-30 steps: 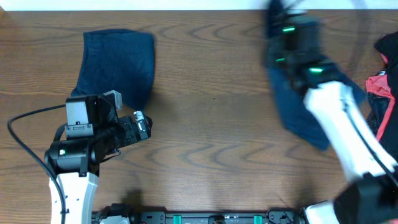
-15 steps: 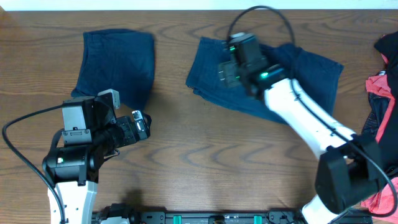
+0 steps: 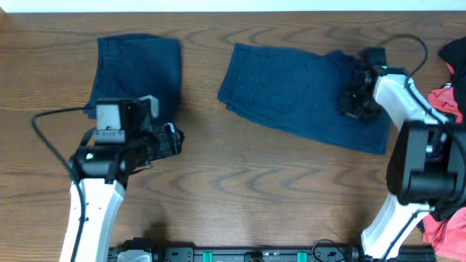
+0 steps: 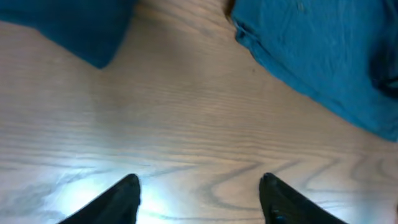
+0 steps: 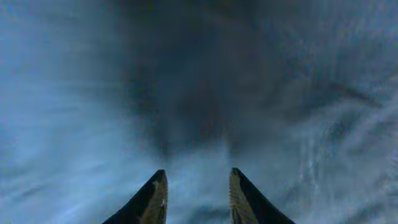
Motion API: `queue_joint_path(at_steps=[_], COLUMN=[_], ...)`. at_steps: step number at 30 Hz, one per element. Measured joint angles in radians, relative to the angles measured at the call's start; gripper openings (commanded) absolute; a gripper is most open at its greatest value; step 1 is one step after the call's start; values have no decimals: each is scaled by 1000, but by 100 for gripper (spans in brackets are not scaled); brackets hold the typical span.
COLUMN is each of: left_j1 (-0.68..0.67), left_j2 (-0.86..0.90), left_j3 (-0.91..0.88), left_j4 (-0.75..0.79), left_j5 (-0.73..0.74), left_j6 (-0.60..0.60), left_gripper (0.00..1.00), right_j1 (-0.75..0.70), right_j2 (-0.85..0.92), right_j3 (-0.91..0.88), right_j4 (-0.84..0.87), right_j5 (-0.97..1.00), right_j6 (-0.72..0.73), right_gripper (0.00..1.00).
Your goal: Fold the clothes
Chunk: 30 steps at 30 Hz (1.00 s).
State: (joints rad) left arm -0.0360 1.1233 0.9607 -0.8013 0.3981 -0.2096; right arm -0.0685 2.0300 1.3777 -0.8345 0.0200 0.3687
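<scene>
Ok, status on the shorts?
Left gripper open, over bare table. Right gripper jaws apart, low over spread navy shorts. Red-and-black garment apart, right edge.

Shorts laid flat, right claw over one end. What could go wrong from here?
1. The right claw hovers over the shorts with jaws narrowly apart: it may pinch one layer only or bunch the cloth.
2. The left claw is open over the table, apart from the shorts: a one-sided pull could skew them.
</scene>
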Motion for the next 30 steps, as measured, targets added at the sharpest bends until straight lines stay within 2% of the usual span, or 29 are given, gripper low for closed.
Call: queue_joint_path(at_steps=[3, 6, 12, 13, 18, 21, 23, 25, 28, 30], left_j1=[-31, -53, -84, -89, -140, -174, -199, -222, -257, -285], left_j2=[23, 35, 45, 49, 104, 151, 188, 231, 307, 362], left_j3=[0, 0, 0, 0, 0, 0, 1, 2, 4, 5], left_j4=[36, 61, 90, 96, 166, 243, 316, 410, 545, 636], left_j5=[0, 0, -3, -6, -39, -53, -64, -85, -112, -121], left_j6=[0, 0, 0, 0, 0, 0, -1, -1, -2, -8], left_gripper=[60, 61, 62, 66, 72, 73, 65, 62, 60, 59], right_j1=[-34, -42, -60, -68, -133, -167, -179, -182, -181, -181], right_j2=[38, 63, 90, 87, 60, 34, 12, -33, -150, -243], right_j3=[17, 48, 80, 80, 56, 27, 6, -7, -11, -10], right_j4=[-7, -38, -79, -82, -87, -85, -68, -45, -16, -8], right_j5=[-4, 6, -6, -11, -40, -49, -68, -111, -201, -259], right_j6=[5, 8, 13, 12, -8, -23, -49, -76, -105, -117], right_gripper=[30, 20, 20, 21, 22, 29, 38, 46, 56, 58])
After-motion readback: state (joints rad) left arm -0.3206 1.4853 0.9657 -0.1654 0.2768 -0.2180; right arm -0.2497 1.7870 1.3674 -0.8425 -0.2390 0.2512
